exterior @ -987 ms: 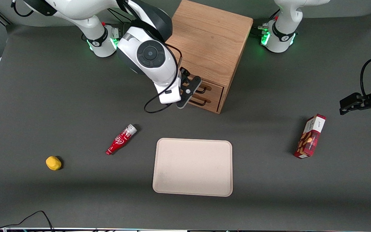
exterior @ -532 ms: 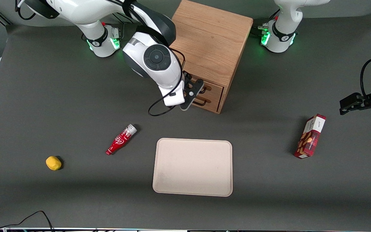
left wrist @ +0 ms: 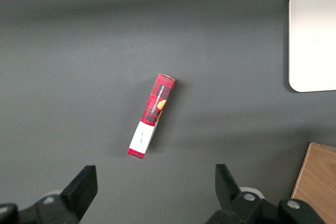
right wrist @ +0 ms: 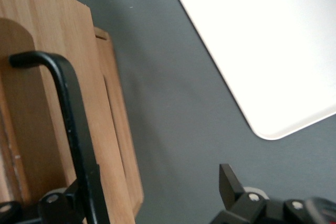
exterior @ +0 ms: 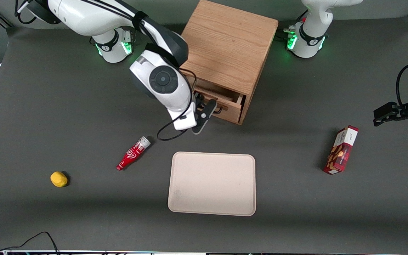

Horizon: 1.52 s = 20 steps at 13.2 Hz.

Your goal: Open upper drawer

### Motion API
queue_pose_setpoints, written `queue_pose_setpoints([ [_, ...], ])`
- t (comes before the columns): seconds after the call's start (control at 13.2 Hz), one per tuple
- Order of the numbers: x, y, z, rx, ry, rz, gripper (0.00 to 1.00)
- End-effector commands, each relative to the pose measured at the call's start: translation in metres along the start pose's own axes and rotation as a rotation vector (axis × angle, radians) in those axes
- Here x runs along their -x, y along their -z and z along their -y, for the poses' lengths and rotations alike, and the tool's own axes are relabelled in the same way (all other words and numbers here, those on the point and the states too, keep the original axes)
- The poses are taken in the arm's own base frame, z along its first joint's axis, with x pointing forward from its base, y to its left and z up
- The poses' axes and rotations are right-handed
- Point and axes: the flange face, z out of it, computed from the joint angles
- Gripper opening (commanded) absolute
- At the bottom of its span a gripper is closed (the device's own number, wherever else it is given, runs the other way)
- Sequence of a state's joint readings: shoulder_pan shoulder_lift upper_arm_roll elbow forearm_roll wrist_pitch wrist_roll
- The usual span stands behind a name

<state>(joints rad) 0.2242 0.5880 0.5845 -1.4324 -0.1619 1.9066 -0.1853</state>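
Observation:
The light oak cabinet stands at the back middle of the table. Its upper drawer is slid partly out toward the front camera, and a dark gap shows its wooden inside. The lower drawer is hidden under it. My gripper is at the drawer front, at the working arm's end of the thin dark handle. In the right wrist view the gripper is open, its fingers wide apart. The handle runs down the wood front beside one finger.
A beige tray lies nearer the front camera than the cabinet; it also shows in the right wrist view. A red bottle and a yellow lump lie toward the working arm's end. A red box lies toward the parked arm's end.
The upper drawer has slid out of the cabinet toward the front camera. My gripper has moved the same way with the handle, away from the cabinet.

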Motion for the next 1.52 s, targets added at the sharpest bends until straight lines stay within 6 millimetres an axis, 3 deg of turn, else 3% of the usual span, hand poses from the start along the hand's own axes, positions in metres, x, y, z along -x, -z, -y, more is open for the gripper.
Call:
queue_pose_setpoints([
  [0.0,-0.005,0.010,-0.029,0.023,0.025,-0.029,1.00],
  [0.3,-0.007,0.016,-0.083,0.049,-0.020,-0.066,1.00],
  [0.53,-0.002,0.010,-0.121,0.080,-0.052,-0.112,1.00],
  [0.76,0.007,0.018,-0.160,0.037,-0.064,-0.168,1.00],
  [1.44,0.008,0.043,-0.176,-0.016,-0.073,-0.231,1.00],
])
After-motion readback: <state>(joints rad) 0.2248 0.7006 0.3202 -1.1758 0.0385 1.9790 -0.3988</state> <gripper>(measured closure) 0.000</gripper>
